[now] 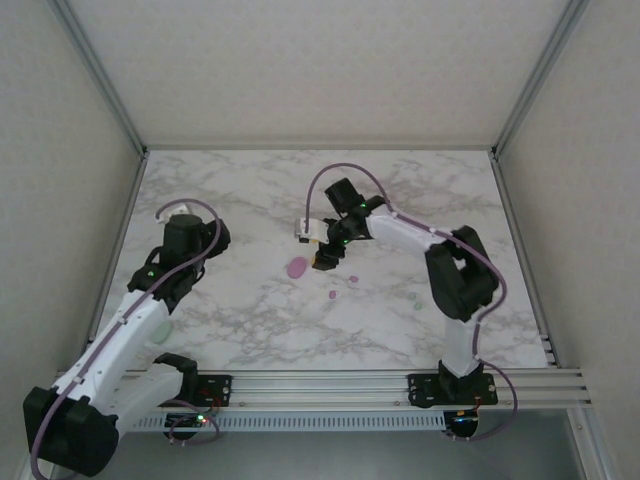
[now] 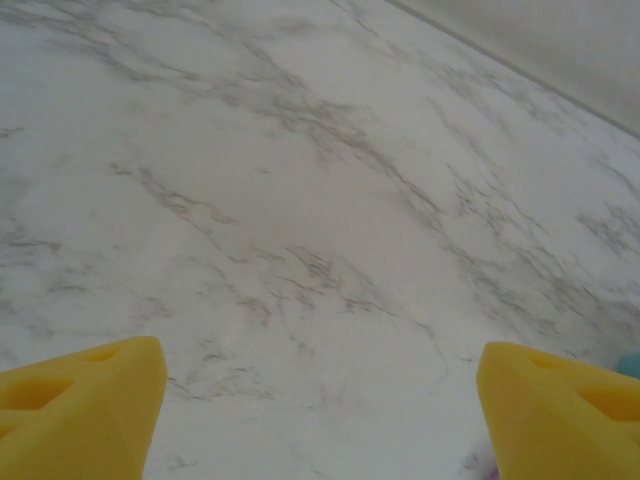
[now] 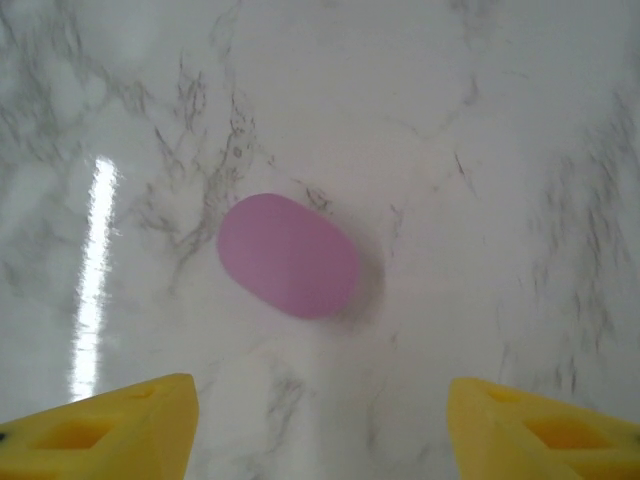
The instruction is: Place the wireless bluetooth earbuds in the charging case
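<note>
Right gripper (image 3: pixel 320 392) is spread and empty, hovering over the smooth pink oval plastic charging case (image 3: pixel 288 255) lying flat on the white marble table (image 3: pixel 480 120). Left gripper (image 2: pixel 320 350) is spread too, holding nothing. Tiny pink-purple plastic earbuds (image 1: pixel 353 279) lie loose near the case. Risk: the rounded shell squirts from the closing pads and skids into the earbuds, scattering them.

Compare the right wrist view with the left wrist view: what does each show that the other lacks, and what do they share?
Right wrist, not left: a pink-purple oval case lying on the marble table ahead of the open right gripper. Left wrist, not right: a teal sliver at the right edge, too cropped to identify, and a pale wall at top right, beyond the open left gripper. Shared: the marble table and yellow fingers spread wide with nothing between them.
</note>
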`<state>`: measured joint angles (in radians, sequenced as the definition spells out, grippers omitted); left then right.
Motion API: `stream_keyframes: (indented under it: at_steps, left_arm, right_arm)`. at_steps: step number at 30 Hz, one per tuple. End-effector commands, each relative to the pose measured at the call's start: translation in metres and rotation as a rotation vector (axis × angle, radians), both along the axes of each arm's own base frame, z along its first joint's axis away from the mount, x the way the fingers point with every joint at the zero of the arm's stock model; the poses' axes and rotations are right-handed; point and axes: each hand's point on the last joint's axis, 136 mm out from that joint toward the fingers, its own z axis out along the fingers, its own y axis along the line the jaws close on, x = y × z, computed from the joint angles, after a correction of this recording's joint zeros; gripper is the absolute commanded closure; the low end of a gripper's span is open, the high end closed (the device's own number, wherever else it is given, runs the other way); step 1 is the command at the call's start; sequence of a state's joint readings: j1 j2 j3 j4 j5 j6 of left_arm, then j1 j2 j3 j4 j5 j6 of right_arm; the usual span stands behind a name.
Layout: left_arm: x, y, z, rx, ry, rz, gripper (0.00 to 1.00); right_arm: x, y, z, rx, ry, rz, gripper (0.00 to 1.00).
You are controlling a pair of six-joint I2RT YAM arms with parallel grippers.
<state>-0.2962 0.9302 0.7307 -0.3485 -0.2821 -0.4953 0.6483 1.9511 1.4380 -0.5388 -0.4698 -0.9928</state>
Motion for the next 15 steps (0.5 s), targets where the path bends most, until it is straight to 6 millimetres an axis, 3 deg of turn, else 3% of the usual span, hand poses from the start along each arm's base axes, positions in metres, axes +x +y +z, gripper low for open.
stream_keyframes:
  at_steps: [1,10,15]
  left_arm:
    - [-0.014,0.024,-0.002,0.047,0.002,0.087,0.18]
    - [-0.019,0.032,-0.005,0.080,0.007,0.086,0.17]
    - [-0.013,0.030,-0.008,0.089,0.024,0.065,0.17]
  right_arm:
    - [-0.011,0.008,-0.005,0.012,-0.070,0.251,0.32]
    - [0.001,0.024,-0.032,-0.052,-0.089,0.315,0.31]
    - [-0.006,0.031,-0.042,-0.093,-0.057,0.364,0.27]
